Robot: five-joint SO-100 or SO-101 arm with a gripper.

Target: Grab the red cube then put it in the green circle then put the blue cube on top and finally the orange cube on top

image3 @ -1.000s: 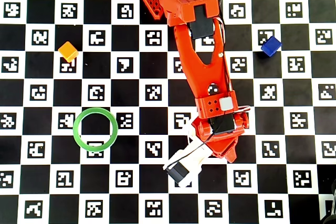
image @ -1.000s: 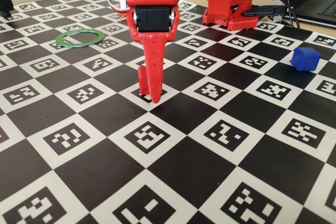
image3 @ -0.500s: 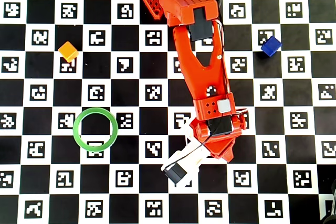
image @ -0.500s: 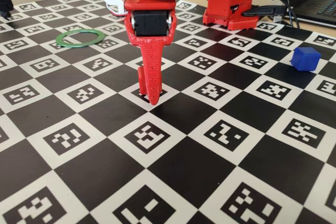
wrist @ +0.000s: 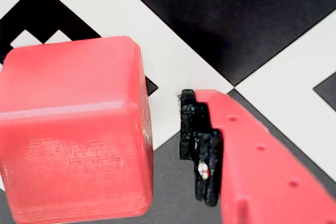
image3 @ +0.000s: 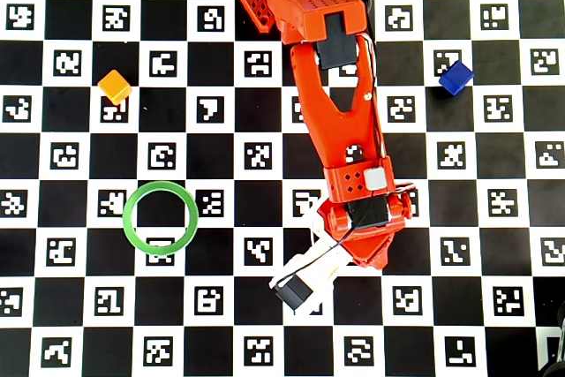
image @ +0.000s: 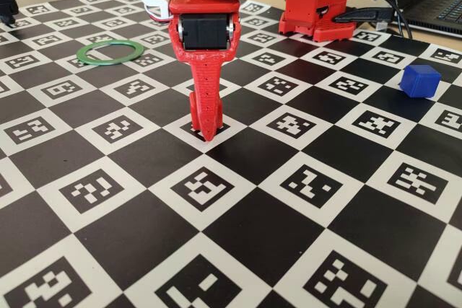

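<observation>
The red cube (wrist: 73, 129) fills the wrist view's 9 o'clock side, resting on the checkered tabletop (image: 238, 229). It looks rigid, light and smooth, so opposite flat faces are best for gripping. One of the fingers (wrist: 262, 166) stands just beside it, apart; the other is hidden, so their spread cannot be judged. Overhead, the green circle (image3: 160, 218) lies at 9 o'clock from the arm. No readable writing, only coded markers.

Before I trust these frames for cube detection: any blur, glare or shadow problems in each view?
Wrist view: the red cube fills the frame's left side, slightly soft, its top face washed pale. Fixed view: sharp and evenly lit, with only a faint shadow under the gripper. Overhead view: crisp and even, no glare on the green circle.
</observation>
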